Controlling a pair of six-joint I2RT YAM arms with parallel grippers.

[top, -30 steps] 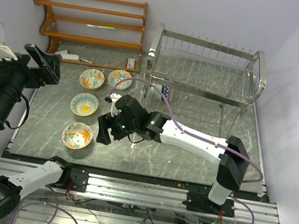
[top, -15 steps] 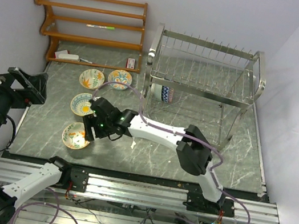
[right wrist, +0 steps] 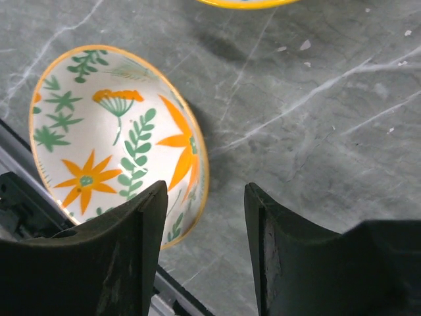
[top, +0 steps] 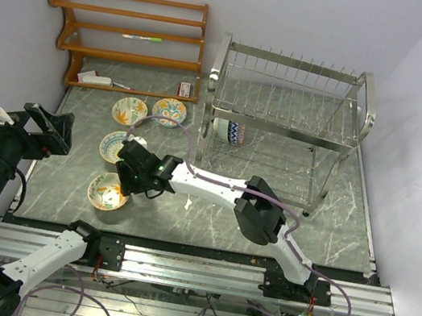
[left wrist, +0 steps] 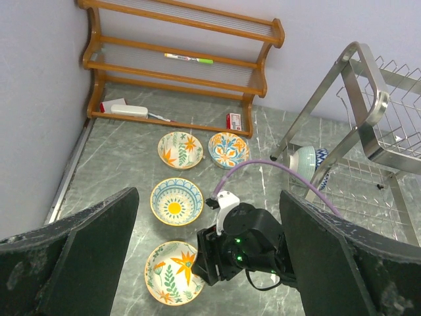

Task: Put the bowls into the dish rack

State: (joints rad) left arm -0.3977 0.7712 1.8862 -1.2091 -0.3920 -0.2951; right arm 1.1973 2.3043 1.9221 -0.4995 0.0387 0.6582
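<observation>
Hovering the right claw (top: 127,178) low over the worktop (top: 209,215), at the right-hand edge of the nearest floral bowl (top: 107,191), jaws spread apart and gripping nothing. From the right wrist view, straddling that bowl's rim: one of the fingers (right wrist: 131,250) over the bowl's lower edge, the other over bare grey marble, the rim lying in the gap between them. Cannot tell whether either finger touches it.

Resting upright near the worktop's near-left edge, that bowl, white inside with orange flowers and green fronds. Lying behind it, each apart from the others, three more painted bowls: a blue-and-yellow bowl (top: 118,146), an orange-leaf bowl (top: 129,111) and an orange-and-blue bowl (top: 169,111).

Holding the left claw (top: 45,131) high at the left side, wide open and empty, looking down on all four.

Standing at the back right, the dish rack (top: 289,106), with a pale green bowl (left wrist: 302,158) and a blue-patterned bowl (top: 230,132) tipped on edge in its lower tier. Standing against the back wall, a wooden shelf (top: 127,29) carrying a green pen (top: 142,37).
</observation>
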